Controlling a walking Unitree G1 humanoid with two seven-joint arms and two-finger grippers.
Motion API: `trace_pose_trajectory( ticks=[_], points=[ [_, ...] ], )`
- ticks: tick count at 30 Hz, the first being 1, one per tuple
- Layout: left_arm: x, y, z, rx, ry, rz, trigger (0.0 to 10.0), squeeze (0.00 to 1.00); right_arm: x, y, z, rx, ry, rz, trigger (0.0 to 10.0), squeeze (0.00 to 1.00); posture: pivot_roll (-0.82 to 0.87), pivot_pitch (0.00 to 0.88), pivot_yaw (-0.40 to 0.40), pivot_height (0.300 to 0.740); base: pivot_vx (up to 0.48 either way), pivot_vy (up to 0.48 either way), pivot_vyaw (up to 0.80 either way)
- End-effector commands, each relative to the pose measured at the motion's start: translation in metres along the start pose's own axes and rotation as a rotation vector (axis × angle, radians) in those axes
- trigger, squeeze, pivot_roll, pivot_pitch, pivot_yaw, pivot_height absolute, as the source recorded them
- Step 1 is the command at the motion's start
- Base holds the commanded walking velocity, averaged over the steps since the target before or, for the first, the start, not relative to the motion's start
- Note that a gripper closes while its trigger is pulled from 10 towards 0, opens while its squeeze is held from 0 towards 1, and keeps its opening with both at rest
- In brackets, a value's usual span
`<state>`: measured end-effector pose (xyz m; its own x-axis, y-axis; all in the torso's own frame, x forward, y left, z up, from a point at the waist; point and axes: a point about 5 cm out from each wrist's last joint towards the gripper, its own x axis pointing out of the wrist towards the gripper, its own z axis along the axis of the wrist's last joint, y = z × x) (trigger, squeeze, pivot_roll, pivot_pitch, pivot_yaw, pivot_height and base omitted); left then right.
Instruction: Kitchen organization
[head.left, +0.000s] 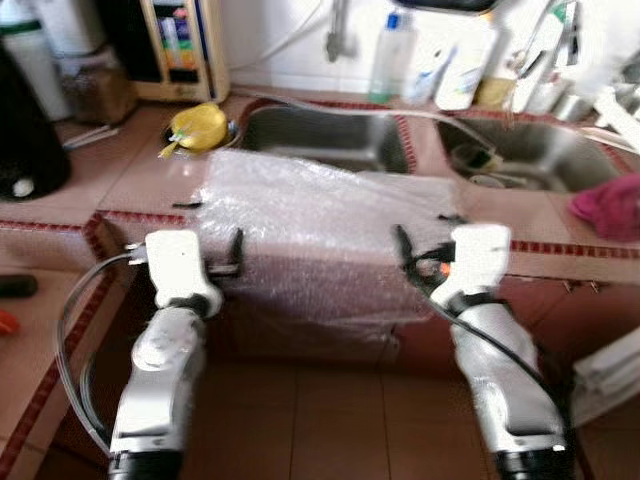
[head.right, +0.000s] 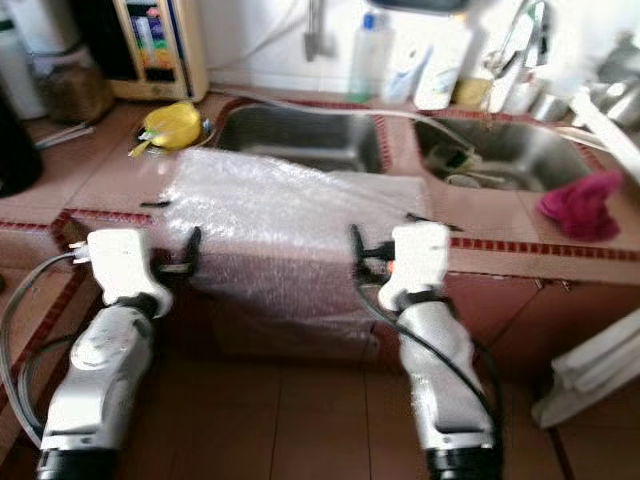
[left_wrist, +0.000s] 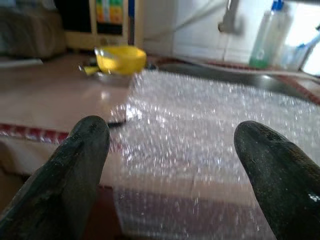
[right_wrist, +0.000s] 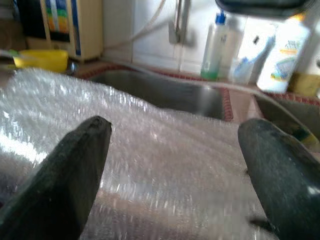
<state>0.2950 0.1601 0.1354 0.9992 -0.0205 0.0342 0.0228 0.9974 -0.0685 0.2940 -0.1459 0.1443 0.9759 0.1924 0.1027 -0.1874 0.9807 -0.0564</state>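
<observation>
1. Bubble wrap (head.left: 320, 235): clear, dimpled sheet draped over the tiled tabletop (head.left: 120, 185) edge, before the steel sink (head.left: 330, 135)
2. Left hand (left_wrist: 170, 165), right hand (right_wrist: 175, 170): black fingers spread open, facing the sheet

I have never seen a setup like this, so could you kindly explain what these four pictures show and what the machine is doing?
It is a humanoid robot with two silver arms. The two wide pictures come from its head cameras, looking down at a tiled kitchen counter. The two close pictures come from cameras on its wrists, looking between black fingers. A sheet of bubble wrap drapes over the counter's front edge, before a double sink. The left gripper and right gripper sit at the sheet's two sides, jaws open, holding nothing yet. A yellow bowl sits behind, a pink cloth to the right.
</observation>
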Motion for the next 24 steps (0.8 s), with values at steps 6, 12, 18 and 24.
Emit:
trace_pose_trajectory(
  ticks=[6,12,18,24],
  points=[
    [-0.0005,-0.0062,-0.0016,-0.007,0.008,-0.028,10.0,0.0,-0.0023,-0.004,-0.0016,-0.003,0.006,-0.018,10.0,0.0,0.03,0.0,-0.023,0.74,0.424,0.0,0.25],
    [-0.0006,-0.0064,-0.003,-0.005,0.014,-0.03,10.0,0.0,-0.0024,-0.0055,-0.0014,-0.003,0.005,-0.026,10.0,0.0,0.03,0.0,-0.023,0.74,0.422,0.0,0.0],
    [0.0,-0.0076,-0.0039,-0.016,0.024,-0.026,10.0,0.0,-0.004,-0.0042,-0.0023,0.002,0.004,-0.032,10.0,0.0,0.03,0.0,-0.021,0.74,0.313,0.0,0.0],
    [0.0001,-0.0096,-0.0034,-0.02,0.017,-0.039,10.0,0.0,-0.0042,-0.0055,-0.0034,-0.001,0.009,-0.038,10.0,0.0,0.03,0.0,-0.021,0.74,0.0,0.0,0.0]
  ],
)
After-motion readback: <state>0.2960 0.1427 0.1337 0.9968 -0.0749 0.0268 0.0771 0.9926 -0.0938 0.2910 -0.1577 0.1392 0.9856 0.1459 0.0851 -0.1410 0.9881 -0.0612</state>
